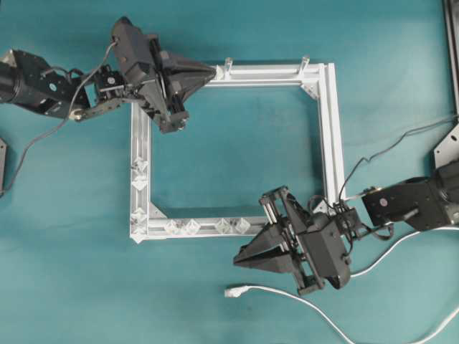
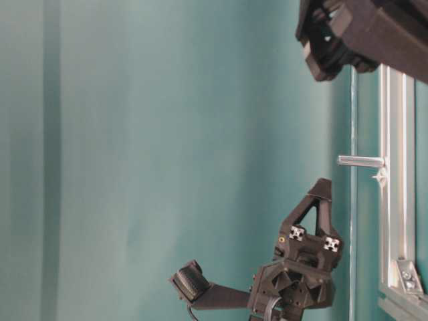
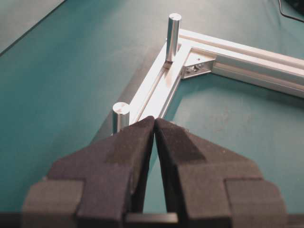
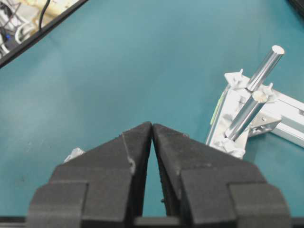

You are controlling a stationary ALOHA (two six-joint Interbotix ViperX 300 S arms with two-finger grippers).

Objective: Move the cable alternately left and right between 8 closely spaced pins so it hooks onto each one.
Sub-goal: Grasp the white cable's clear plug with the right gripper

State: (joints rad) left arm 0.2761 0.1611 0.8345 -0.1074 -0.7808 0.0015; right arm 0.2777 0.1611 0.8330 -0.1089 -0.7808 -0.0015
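Cable [image 1: 287,294] thin, white, limp on teal cloth, both grippers' fingers pressed together.

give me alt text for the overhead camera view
Two black robot arms flank a silver frame on a teal table: left gripper shut at its top rail, right gripper shut below it, above the white cable lying loose.

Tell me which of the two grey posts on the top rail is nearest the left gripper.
The post toward the frame's left end, right beside the left gripper; the other post stands near the right corner.
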